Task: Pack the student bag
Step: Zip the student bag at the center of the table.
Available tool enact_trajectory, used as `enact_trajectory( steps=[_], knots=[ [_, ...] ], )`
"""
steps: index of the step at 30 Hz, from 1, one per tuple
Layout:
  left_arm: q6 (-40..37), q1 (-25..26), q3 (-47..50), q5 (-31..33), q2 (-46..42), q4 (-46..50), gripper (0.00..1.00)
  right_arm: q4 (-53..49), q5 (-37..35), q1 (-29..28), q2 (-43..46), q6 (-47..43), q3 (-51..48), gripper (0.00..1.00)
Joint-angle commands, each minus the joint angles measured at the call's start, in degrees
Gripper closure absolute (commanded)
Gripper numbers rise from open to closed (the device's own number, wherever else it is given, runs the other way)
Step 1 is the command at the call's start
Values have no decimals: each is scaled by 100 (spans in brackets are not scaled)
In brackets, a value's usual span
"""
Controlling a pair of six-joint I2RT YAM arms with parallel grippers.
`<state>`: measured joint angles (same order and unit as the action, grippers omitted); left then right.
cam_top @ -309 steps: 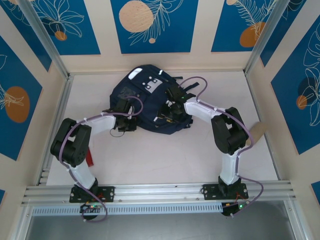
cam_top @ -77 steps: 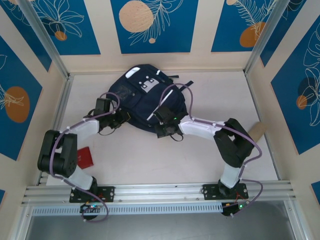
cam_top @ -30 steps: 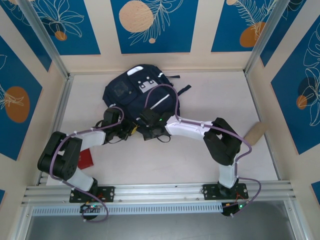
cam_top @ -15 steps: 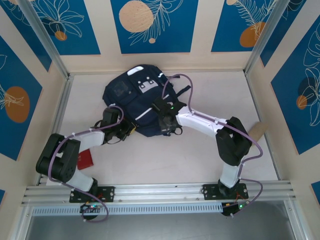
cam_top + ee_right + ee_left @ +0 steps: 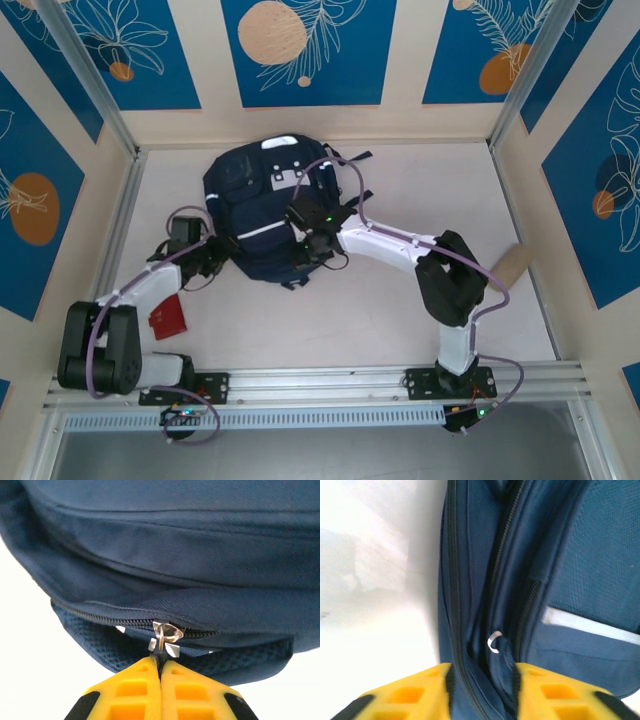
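On the white worktop (image 5: 440, 190), the navy fabric student bag (image 5: 250, 205) is best steadied by the released left end effector (image 5: 482, 680) while its metal zip pull (image 5: 167, 631), clenched by the right end effector (image 5: 161, 667), is drawn along the track.

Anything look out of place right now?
A red flat item lies loose by the left arm, outside the bag, though the right jaws are shut on the zip pull.
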<state>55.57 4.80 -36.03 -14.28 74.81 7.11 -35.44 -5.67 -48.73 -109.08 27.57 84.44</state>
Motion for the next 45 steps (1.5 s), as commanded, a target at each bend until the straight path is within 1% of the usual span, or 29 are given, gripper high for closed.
enact_trajectory(
  steps=[1,3,6,10,12,16,22,25,28,30,37,38,40,41,43,45],
  knots=[
    [-435,-295,-93,-92,-320,796,53,843,1140,-109,-232,49,452,100],
    [-511,-397,-149,-136,-554,1098,47,1014,1312,-153,-424,91,677,100],
    [-489,-451,-162,-127,-967,1448,41,1163,1449,-207,-715,164,1032,100],
    [-376,-467,-230,-81,-1372,1828,39,1206,1519,-266,-933,191,1319,100],
    [-232,-471,-220,-199,-1454,1822,38,1223,1547,-285,-963,132,1326,100],
    [82,-462,-194,-675,-1478,1648,40,1257,1623,-336,-975,-46,1256,100],
    [261,-412,-246,-894,-1343,1709,43,1465,1682,-445,-962,-135,1083,100],
    [290,-317,-231,-865,-1141,1656,44,1335,1611,-530,-1009,-252,1180,100],
    [358,-235,-144,-964,-903,1382,46,1054,1397,-619,-1088,-290,1289,100],
    [408,-203,-97,-976,-771,1129,48,934,1239,-663,-1111,-225,1290,100],
    [269,-128,-179,-743,-345,899,52,582,732,-708,-1053,142,1242,100],
    [233,-124,-209,-743,-294,884,52,582,693,-705,-1004,160,1207,99],
    [162,-111,-287,-723,-167,902,54,666,547,-704,-862,237,1100,84],
    [123,-108,-324,-725,-113,909,55,700,509,-699,-806,268,1051,78],
    [81,-102,-355,-684,8,924,59,794,464,-686,-729,317,951,64],
    [47,-104,-357,-590,53,936,63,820,424,-673,-719,379,896,56]
  ],
)
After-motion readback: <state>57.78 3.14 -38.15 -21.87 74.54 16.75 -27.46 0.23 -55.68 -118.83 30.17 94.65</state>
